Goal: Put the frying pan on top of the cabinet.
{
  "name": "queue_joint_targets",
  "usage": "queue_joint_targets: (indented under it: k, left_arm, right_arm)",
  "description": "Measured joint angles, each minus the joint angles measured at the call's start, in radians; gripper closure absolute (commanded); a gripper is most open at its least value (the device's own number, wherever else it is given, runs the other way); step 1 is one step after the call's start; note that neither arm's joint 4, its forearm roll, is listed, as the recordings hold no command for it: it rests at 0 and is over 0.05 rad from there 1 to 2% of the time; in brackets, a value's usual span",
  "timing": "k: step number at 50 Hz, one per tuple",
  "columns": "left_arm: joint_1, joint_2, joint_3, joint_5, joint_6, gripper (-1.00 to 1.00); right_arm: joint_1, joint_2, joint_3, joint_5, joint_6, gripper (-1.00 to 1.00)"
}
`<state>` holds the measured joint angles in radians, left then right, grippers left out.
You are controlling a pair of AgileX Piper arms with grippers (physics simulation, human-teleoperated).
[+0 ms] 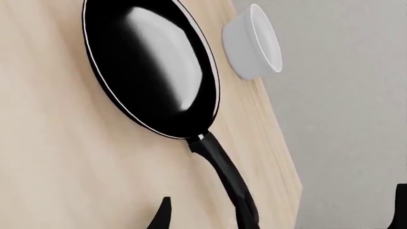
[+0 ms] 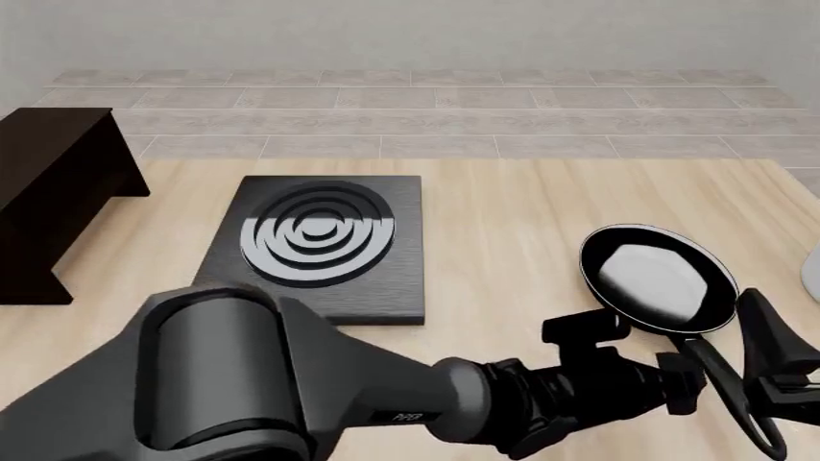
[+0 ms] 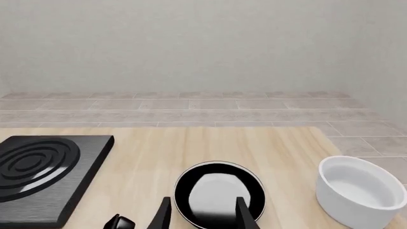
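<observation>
The frying pan (image 2: 656,280) lies flat on the table at the right, its long handle (image 2: 731,394) pointing toward the near edge. It also shows in the left wrist view (image 1: 152,62) and the right wrist view (image 3: 219,193). My left arm reaches across the front, and its gripper (image 1: 203,217) is open just left of the handle (image 1: 222,167). The handle runs up against one finger, and nothing is gripped. My right gripper (image 3: 203,212) is open, low and just short of the pan's near rim. The dark cabinet (image 2: 52,192) stands at the far left, its flat top bare.
A square black stove plate (image 2: 326,245) with silver rings lies between the cabinet and the pan. A white bowl (image 3: 359,191) sits right of the pan by the table's right edge (image 1: 279,143). My left arm (image 2: 295,384) fills the near left of the front view.
</observation>
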<state>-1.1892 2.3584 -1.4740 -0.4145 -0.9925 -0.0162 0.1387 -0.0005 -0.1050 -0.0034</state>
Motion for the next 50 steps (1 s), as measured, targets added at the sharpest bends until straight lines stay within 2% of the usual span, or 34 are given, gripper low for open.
queue_joint_targets:
  k: [50]
  left_arm:
    - [-0.031, 0.050, -0.126, 0.049, 0.022, -1.00]
  right_arm:
    - [-0.004, 0.033, 0.000, -0.024, 0.008, -1.00]
